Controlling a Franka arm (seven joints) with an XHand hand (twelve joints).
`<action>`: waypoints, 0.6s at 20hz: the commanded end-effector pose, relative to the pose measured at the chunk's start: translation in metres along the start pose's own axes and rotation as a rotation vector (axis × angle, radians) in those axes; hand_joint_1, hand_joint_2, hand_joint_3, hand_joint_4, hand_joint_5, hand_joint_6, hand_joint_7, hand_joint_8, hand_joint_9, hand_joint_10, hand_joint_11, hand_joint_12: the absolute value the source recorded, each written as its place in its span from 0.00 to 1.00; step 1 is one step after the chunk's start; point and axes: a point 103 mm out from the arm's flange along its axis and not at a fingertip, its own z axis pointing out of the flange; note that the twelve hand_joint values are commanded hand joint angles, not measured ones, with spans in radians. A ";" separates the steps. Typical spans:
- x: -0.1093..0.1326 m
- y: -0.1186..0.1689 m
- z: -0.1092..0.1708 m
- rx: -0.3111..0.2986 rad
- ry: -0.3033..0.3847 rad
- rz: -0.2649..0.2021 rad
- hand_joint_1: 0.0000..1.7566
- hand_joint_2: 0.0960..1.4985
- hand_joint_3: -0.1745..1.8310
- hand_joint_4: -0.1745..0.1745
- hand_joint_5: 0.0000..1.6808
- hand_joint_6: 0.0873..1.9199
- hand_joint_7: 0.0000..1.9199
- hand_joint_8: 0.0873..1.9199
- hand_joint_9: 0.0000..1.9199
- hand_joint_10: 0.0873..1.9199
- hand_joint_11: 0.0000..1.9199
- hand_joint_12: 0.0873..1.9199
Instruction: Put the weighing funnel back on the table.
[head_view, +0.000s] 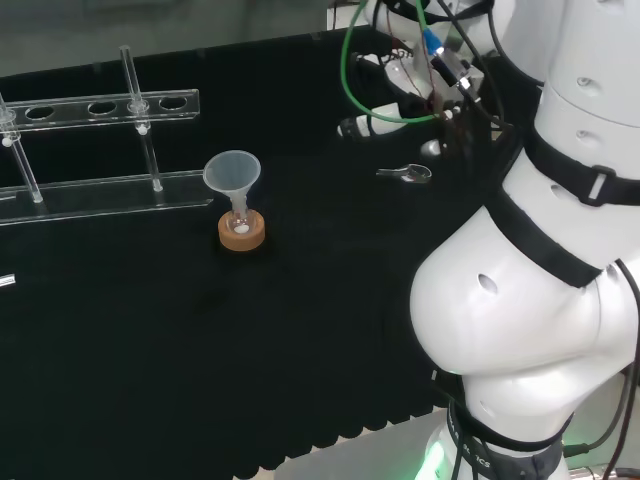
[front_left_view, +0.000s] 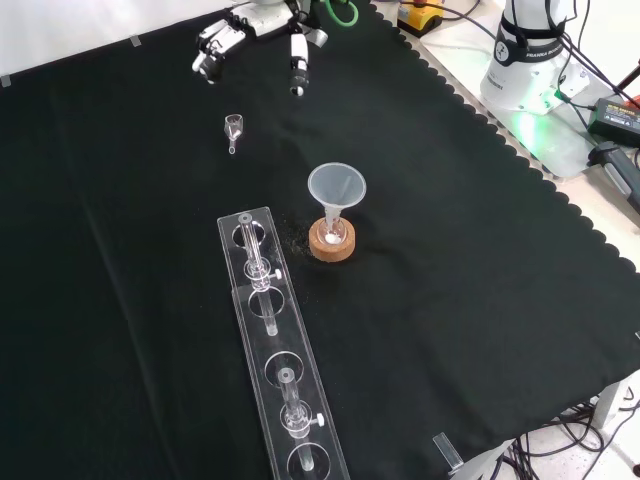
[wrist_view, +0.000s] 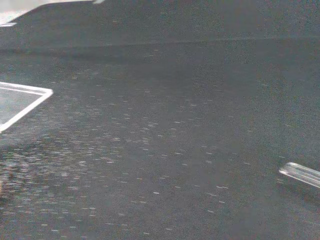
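Black cloth (front_left_view: 120, 250) is covering the bench, matte and flecked with pale specks, its right edge scalloped in the front view. Going from left to right in that view, a long clear rack (front_left_view: 268, 335) is lying flat, running from the lower edge up toward the middle, with round holes along it and thin clear rods standing in it.

Just above the rack's far end, and apart from it, the weighing funnel (front_left_view: 233, 126) is lying on bare cloth with nothing touching it. It is showing as a small clear scoop with a short stem pointing toward the rack, glinting faintly.

Farther up, the hand (front_left_view: 258, 16) is hanging over the cloth's far edge, black and white, with its fingers (front_left_view: 298, 66) spread and nearly straight, holding nothing and well clear of the weighing funnel.

To the right of the rack's end, the funnel (front_left_view: 337, 187) is standing mouth up, a cloudy clear cone with its stem in a small flask (front_left_view: 334, 232) on a round cork ring (front_left_view: 331, 246).

At the far right, the arm's white base (front_left_view: 525, 50) is standing off the cloth, glowing green at its foot.

In the head view, a green cable (head_view: 348, 80) and dark wires are hanging across the hand, and the weighing funnel is lying just beside the arm's white links (head_view: 540, 260).
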 end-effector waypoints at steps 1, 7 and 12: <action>0.058 -0.006 -0.046 0.078 0.021 -0.103 0.21 0.39 0.09 0.17 0.08 0.00 0.00 0.17 0.15 0.00 0.02 0.82; 0.086 0.017 -0.055 0.056 0.045 -0.075 0.20 0.39 0.09 0.17 0.08 0.00 0.00 0.16 0.14 0.00 0.02 0.82; 0.095 0.025 -0.053 0.053 0.047 -0.038 0.20 0.40 0.09 0.17 0.08 0.00 0.00 0.16 0.14 0.00 0.02 0.82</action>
